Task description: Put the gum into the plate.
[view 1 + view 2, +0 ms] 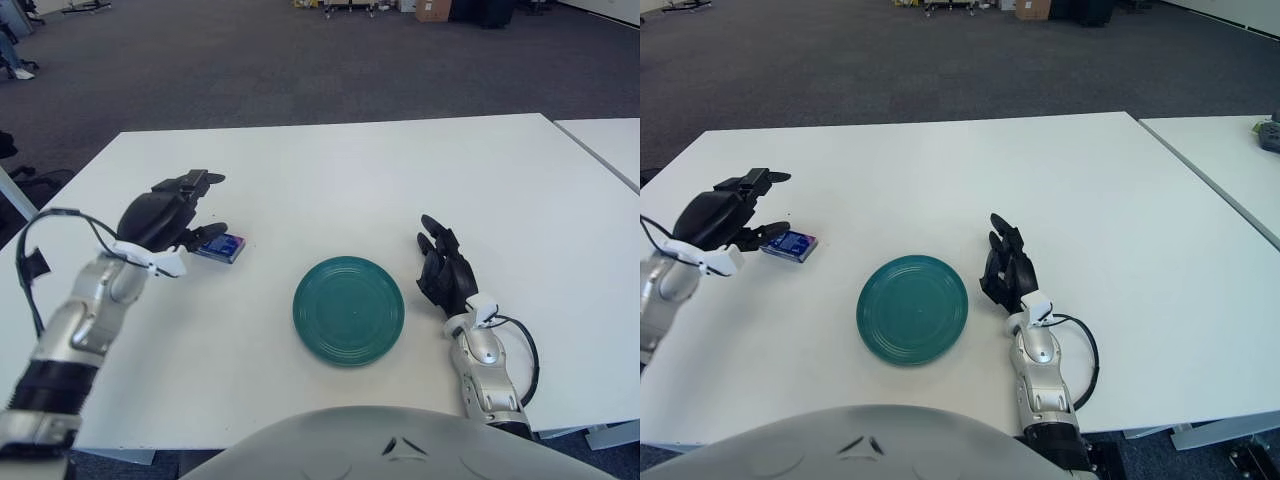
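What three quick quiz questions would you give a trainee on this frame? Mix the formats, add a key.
1. True or false: the gum pack already lies in the green plate.
2. Which hand is at the gum pack? A) left hand B) right hand C) both
3. Fill in: the right hand shows to the ____ of the plate, holding nothing.

Key:
1. False. The pack lies on the white table, off to the plate's left, and the plate holds nothing.
2. A. The left hand is over the pack's left end with fingers spread, not closed on it.
3. right
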Action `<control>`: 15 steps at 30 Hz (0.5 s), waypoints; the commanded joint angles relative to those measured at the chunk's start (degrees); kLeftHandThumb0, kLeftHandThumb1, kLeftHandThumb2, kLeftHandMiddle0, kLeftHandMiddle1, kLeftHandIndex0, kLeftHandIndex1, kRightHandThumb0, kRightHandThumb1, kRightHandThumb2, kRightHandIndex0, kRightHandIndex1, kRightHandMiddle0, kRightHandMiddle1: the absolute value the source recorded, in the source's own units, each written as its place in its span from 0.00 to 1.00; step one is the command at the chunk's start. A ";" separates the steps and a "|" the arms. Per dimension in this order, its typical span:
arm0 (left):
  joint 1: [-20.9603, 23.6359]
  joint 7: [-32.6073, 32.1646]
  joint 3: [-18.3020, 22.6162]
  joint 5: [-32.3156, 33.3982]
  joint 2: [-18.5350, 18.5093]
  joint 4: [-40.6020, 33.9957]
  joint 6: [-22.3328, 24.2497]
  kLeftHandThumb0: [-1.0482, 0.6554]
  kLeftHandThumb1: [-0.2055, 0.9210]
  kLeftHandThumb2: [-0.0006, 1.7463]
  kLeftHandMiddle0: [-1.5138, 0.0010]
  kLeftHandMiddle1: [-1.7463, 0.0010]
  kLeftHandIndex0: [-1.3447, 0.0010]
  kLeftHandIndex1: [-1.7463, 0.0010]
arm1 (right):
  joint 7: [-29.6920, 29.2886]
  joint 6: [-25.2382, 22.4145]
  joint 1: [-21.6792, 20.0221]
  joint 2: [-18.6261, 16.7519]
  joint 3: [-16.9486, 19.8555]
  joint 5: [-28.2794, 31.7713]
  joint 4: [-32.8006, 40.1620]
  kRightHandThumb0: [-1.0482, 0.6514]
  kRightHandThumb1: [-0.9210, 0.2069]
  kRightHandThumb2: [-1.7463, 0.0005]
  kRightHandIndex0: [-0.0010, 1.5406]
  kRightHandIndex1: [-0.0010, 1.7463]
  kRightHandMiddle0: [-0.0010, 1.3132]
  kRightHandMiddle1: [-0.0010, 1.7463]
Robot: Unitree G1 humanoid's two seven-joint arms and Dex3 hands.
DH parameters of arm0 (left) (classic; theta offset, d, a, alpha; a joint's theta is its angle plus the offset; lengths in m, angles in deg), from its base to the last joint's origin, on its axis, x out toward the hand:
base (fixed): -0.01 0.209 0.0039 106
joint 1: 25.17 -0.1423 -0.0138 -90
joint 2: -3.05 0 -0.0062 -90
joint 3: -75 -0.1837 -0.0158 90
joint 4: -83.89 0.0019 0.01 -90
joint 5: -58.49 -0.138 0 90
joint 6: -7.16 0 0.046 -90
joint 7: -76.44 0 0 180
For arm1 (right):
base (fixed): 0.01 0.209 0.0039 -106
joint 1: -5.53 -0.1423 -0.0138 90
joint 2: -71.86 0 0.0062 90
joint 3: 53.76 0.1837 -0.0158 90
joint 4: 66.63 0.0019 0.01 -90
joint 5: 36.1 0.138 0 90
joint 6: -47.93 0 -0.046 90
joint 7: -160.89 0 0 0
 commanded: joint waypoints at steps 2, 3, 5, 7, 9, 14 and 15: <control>5.24 1.00 -3.10 -2.61 -4.42 8.80 -4.16 0.03 1.00 0.24 0.80 0.99 0.99 0.46 | 0.14 -6.34 3.45 0.91 1.70 0.99 -7.79 0.16 0.00 0.48 0.19 0.02 0.00 0.29; 6.22 0.86 -3.84 -3.15 -4.95 10.80 -4.96 0.03 1.00 0.24 0.80 1.00 1.00 0.47 | 0.11 -6.40 3.39 0.87 1.87 1.16 -7.97 0.16 0.00 0.48 0.19 0.02 0.00 0.29; 7.90 0.72 -5.25 -4.22 -5.68 14.07 -6.18 0.02 1.00 0.24 0.81 1.00 1.00 0.48 | 0.02 -6.39 3.26 0.76 2.22 1.43 -8.34 0.16 0.00 0.48 0.21 0.03 0.00 0.30; 9.53 0.61 -6.77 -5.34 -6.17 16.92 -7.07 0.02 1.00 0.24 0.83 1.00 1.00 0.50 | -0.07 -6.32 3.07 0.62 2.55 1.65 -8.75 0.16 0.00 0.48 0.22 0.03 0.00 0.31; 11.45 0.77 -8.57 -6.80 -6.45 19.84 -7.48 0.01 1.00 0.25 0.85 1.00 1.00 0.51 | -0.15 -6.10 2.99 0.33 2.87 1.96 -9.07 0.16 0.00 0.49 0.24 0.03 0.00 0.33; 14.88 0.59 -11.93 -9.46 -6.34 24.58 -7.63 0.00 1.00 0.24 0.87 1.00 1.00 0.53 | 0.00 -5.22 2.60 -0.01 3.58 2.92 -10.54 0.17 0.00 0.50 0.27 0.04 0.00 0.35; 15.39 0.47 -12.48 -9.89 -6.33 25.27 -7.62 0.00 1.00 0.23 0.88 1.00 1.00 0.54 | 0.09 -5.00 2.60 -0.03 3.72 3.16 -10.85 0.17 0.00 0.50 0.27 0.04 0.00 0.35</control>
